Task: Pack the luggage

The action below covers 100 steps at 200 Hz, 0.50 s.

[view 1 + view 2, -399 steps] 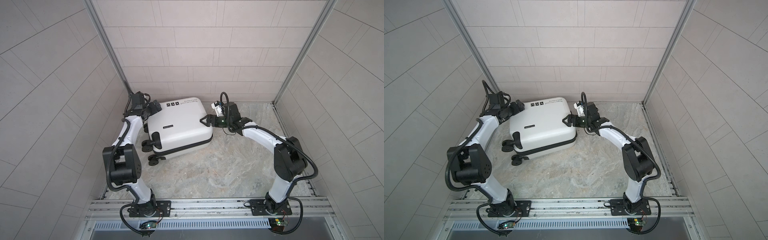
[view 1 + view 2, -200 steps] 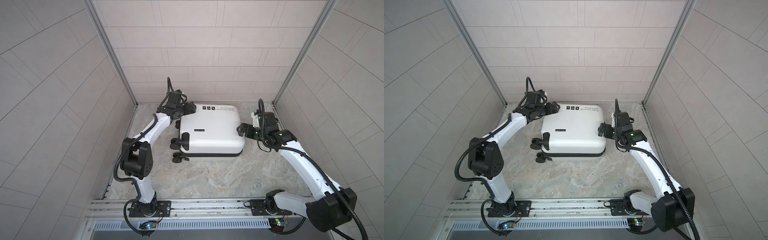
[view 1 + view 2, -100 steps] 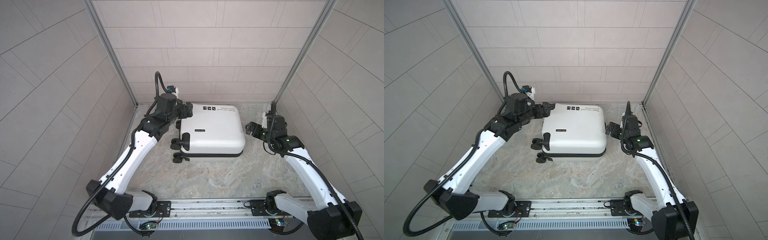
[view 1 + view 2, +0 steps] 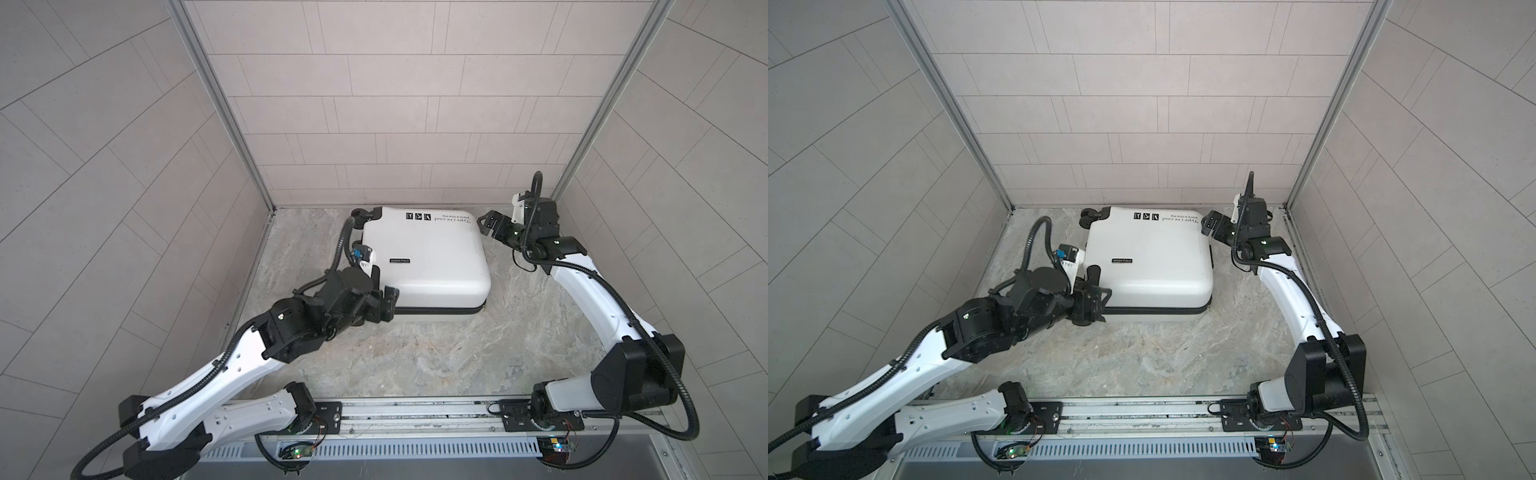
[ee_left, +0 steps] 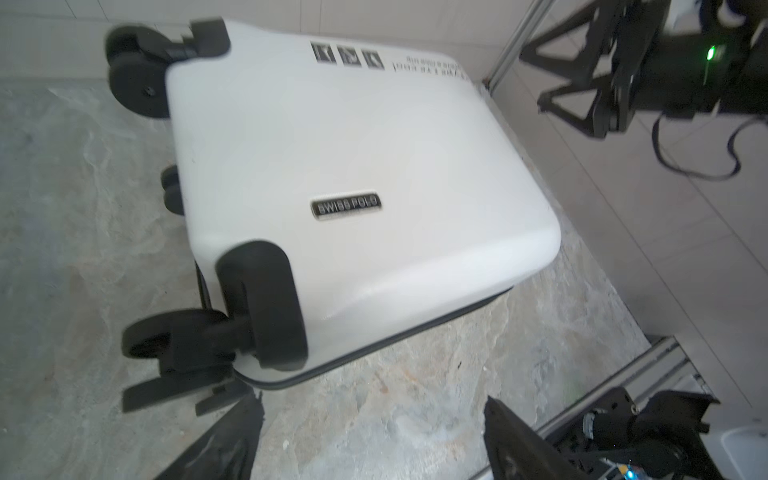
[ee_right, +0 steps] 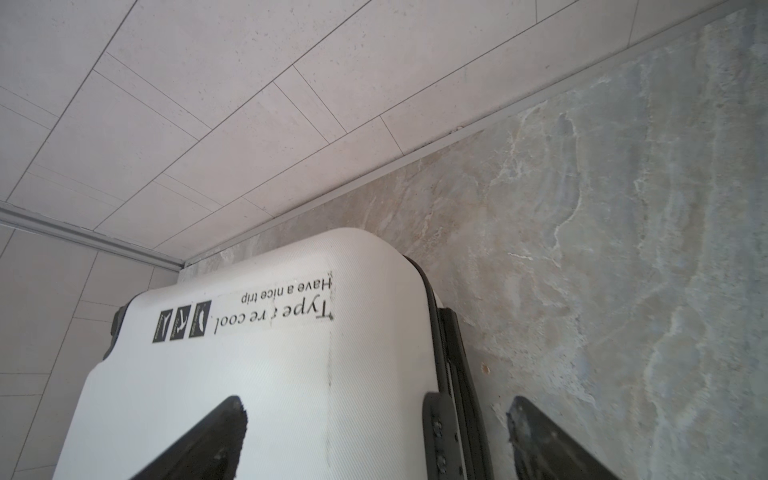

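The left arm (image 4: 232,365) stretches low from the near left toward the middle, and the left gripper (image 4: 385,306) points right with its jaws wide apart. The right arm (image 4: 582,286) reaches to the far right. There the right gripper (image 4: 487,221) points left, jaws spread.

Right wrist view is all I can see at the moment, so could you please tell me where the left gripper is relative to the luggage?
Observer: The left gripper is open at the near corner of the luggage on the left arm's side, close to a wheel, with only floor between its jaws.
Operator: Thank you. Is the case shut along that near side?
Observer: Yes, in both top views the black zipper band runs unbroken along the near edge, with the shell halves together.
Operator: And which way do the wheels face?
Observer: Towards the left arm's side; a second wheel sits at the far corner, by the back wall.
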Tool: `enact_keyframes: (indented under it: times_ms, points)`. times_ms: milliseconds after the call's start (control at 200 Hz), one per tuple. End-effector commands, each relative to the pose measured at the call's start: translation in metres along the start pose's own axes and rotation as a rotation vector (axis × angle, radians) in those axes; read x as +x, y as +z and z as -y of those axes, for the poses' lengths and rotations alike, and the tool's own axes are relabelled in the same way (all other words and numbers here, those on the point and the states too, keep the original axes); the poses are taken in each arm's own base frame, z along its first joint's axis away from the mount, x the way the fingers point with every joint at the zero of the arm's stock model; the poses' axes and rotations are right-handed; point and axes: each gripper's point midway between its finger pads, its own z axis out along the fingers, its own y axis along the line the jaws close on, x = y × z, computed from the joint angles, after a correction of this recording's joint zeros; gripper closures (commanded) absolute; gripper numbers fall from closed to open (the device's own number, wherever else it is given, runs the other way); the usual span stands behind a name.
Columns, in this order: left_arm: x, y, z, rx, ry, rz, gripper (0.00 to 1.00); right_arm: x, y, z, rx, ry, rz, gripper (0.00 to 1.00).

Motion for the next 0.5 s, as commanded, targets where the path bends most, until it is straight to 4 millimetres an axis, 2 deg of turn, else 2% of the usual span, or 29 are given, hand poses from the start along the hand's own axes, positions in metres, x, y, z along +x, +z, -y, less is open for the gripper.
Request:
enact_keyframes:
  times_ms: [0,100,170,250,360,495]
  points:
    - [0.03,0.005,-0.006,-0.027,-0.092,-0.063,0.12,-0.017,0.013,-0.015,-0.057,0.011,0.004,0.0]
    - [0.053,0.017,-0.01,-0.027,-0.109,-0.106,0.12,-0.023,0.032,-0.018,-0.067,0.014,-0.019,0.0]
    - [0.063,0.023,-0.027,-0.092,-0.101,-0.097,0.12,-0.027,0.046,-0.021,-0.083,0.019,-0.042,0.0]
    - [0.064,0.026,-0.047,-0.166,-0.125,-0.033,0.12,-0.029,0.064,-0.029,-0.129,0.018,-0.073,0.0]
    - [0.059,0.029,-0.053,-0.149,-0.177,0.061,0.12,-0.034,0.08,-0.04,-0.186,0.004,-0.102,0.0]
    - [0.057,0.031,-0.067,-0.201,-0.197,0.088,0.1,-0.037,0.099,-0.048,-0.226,-0.029,-0.146,0.0]
